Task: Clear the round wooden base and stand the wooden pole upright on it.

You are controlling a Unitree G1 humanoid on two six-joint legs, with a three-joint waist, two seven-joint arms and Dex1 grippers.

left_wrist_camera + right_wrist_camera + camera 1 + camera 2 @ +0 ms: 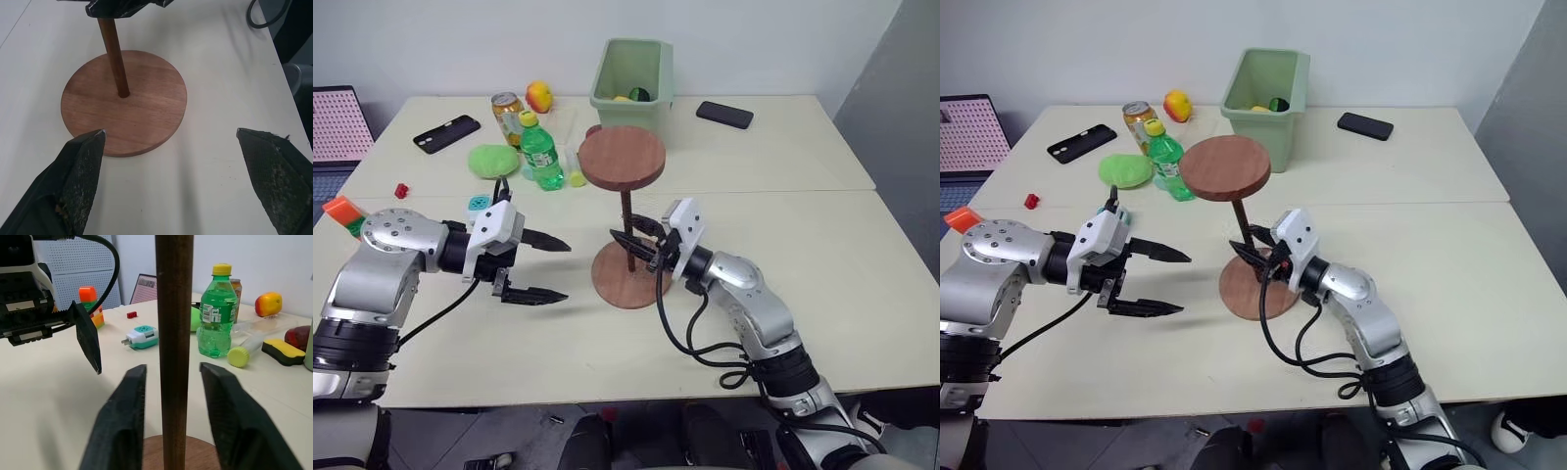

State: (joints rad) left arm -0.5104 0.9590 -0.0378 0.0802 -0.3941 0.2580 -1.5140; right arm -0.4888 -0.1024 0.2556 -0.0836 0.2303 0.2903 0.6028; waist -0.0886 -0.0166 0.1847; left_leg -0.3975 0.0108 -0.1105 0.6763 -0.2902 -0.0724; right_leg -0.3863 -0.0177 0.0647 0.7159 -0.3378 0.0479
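Standing upright in the centre hole of the round wooden base (628, 275), the wooden pole (626, 223) carries its fixed disc high, like a small stool top. The base lies flat on the pale surface (822, 255), near the front edge between the two arms, with nothing else resting on it.

The right pincer (172, 382) is level with the lower part of the rod, its two dark fingers (128, 396) to either side with a visible gap on each; the jaws are parted and not clamping the wood. I judge this to be a release: the rod seems to hold itself in the hole, so the pincer only brackets it as a guard against a topple.

The left pincer (536, 266) hovers just beside the base on the robot's left, jaws spread wide and empty, pointing toward the pole. It seems placed there as a spare support rather than as a grip.

Farther back sit a green bottle (540, 153), a can (507, 106), a fruit (539, 96), a green bin (632, 74) and two phones (446, 133), well apart from the base, so they pose no obstacle. The task looks nearly done; drawing the right pincer back without brushing the rod is the remaining risk.
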